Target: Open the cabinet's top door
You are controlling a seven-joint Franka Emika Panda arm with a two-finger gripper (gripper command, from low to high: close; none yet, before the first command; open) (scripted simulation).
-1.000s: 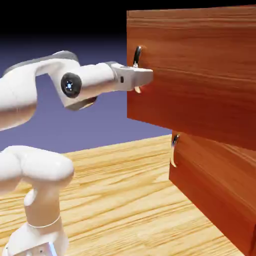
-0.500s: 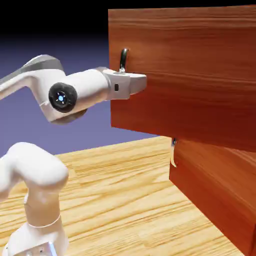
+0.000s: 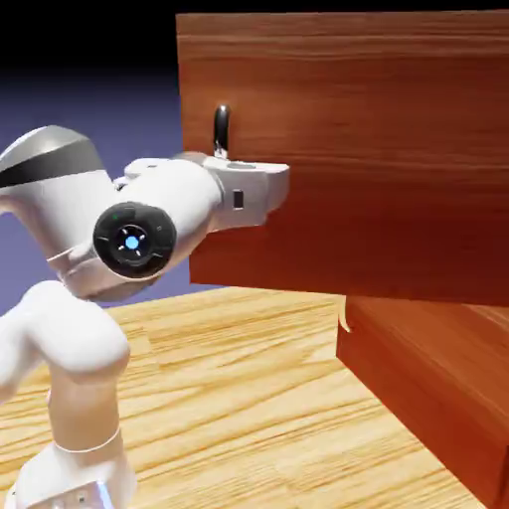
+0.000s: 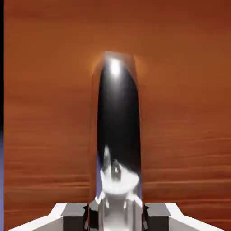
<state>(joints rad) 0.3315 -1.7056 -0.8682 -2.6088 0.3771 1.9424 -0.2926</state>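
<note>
The reddish-brown cabinet (image 3: 427, 388) stands at the exterior view's right. Its top door (image 3: 378, 169) stands pulled out, its left edge well to the left of the lower panel. My gripper (image 3: 278, 189) is shut on the top door's curved silver handle (image 3: 221, 129), whose upper end shows above the hand. In the hand view the dark, shiny handle (image 4: 118, 122) runs up the middle against the door's wood (image 4: 45, 113). It passes between my grey fingertips (image 4: 72, 212), with my gripper (image 4: 118, 212) at the bottom edge.
The lower panel's silver handle (image 3: 344, 320) peeks out just under the top door. A light wooden table (image 3: 239, 398) spreads in front of the cabinet. My white arm (image 3: 129, 234) bends low at the exterior view's left.
The top door has come further out, its left edge moving left in the exterior view. My hand moved left and toward the camera with the handle, and the arm folded closer to its base.
</note>
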